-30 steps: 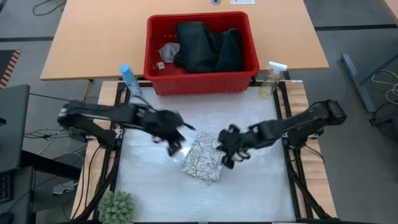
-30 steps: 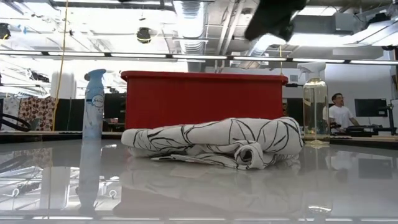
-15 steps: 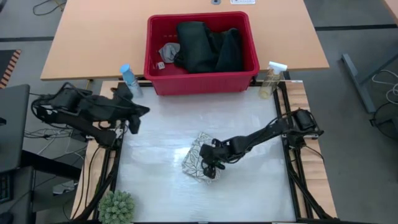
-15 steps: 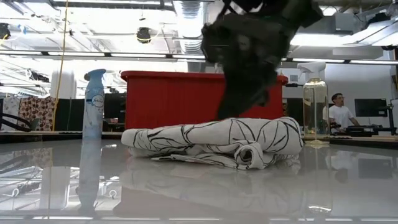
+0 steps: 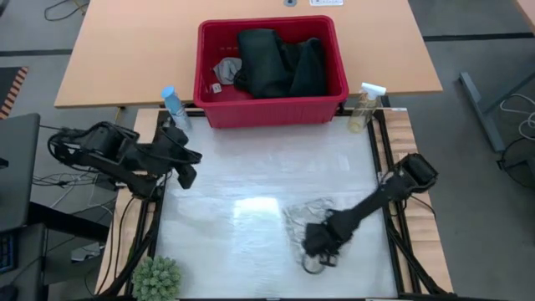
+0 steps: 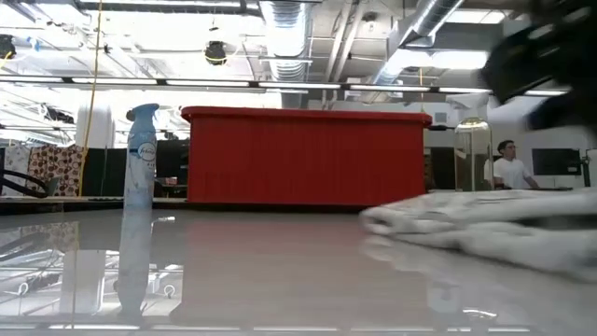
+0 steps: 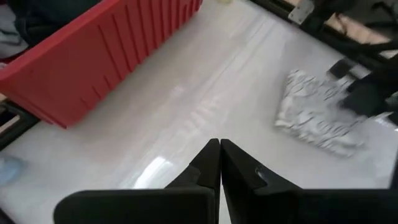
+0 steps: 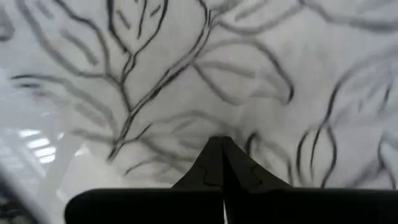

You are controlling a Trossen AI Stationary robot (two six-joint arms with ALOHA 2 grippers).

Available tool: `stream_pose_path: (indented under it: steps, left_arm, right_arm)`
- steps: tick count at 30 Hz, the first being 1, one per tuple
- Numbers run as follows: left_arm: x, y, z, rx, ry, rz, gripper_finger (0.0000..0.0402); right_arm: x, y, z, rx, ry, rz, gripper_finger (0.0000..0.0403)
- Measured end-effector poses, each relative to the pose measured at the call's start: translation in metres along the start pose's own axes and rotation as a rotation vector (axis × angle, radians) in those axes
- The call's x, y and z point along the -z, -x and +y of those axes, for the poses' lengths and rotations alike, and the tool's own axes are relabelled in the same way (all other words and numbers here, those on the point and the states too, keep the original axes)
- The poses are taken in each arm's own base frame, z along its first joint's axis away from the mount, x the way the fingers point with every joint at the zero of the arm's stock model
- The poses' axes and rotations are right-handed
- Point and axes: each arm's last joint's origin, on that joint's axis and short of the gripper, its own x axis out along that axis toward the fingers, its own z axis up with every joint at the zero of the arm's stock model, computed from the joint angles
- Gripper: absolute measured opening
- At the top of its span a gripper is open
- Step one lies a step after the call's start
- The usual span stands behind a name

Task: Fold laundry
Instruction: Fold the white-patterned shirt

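The white cloth with grey leaf print (image 5: 303, 219) lies flat on the white table, near its front right; it is blurred in the low view (image 6: 485, 222). My right gripper (image 5: 316, 244) points down onto the cloth, shut. My left gripper (image 5: 188, 171) hangs shut over the table's left edge, touching nothing; its own view shows the shut fingertips (image 7: 219, 155) with the cloth (image 7: 317, 112) far off. Dark jeans (image 5: 276, 63) and a small grey cloth (image 5: 226, 68) lie in the red basket (image 5: 269, 113). My right gripper presses its shut fingertips (image 8: 222, 149) down on the leaf-print cloth's top face (image 8: 186, 121). The fingers come from above, pointing down. The cloth stays flat on the table under them.
The red basket stands at the table's far edge. A blue spray bottle (image 5: 173, 106) stands at the far left corner, a clear spray bottle (image 5: 365, 104) at the far right, and a small green plant (image 5: 157, 278) at the near left. A person (image 6: 508, 168) sits in the room behind.
My right gripper has come down onto the folded cloth, tipped to point downward, and moved toward the table's near right; the cloth has slid with it along the table. My left gripper has drawn back from the cloth to the table's left edge and risen.
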Motion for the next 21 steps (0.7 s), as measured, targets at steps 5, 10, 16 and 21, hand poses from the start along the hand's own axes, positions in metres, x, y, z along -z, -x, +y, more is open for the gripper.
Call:
stream_pose_path:
  steps: [5,10,16,21]
  left_arm:
    - [0.002,-0.020,-0.017,-0.037,-0.054,0.046,0.0000]
    - [0.005,-0.040,-0.032,-0.062,-0.122,0.093,0.0000]
    - [0.000,-0.050,-0.047,-0.005,-0.103,0.044,0.0000]
    - [-0.014,-0.050,-0.065,0.210,-0.107,-0.037,0.0000]
  right_arm:
    - [0.046,0.005,0.017,0.028,-0.053,0.165,0.0014]
    - [0.077,0.013,0.042,-0.058,-0.125,0.131,0.0014]
    - [0.087,0.064,0.038,-0.062,-0.279,-0.202,0.0014]
    - [0.071,0.081,0.010,0.066,-0.404,-0.510,0.0014]
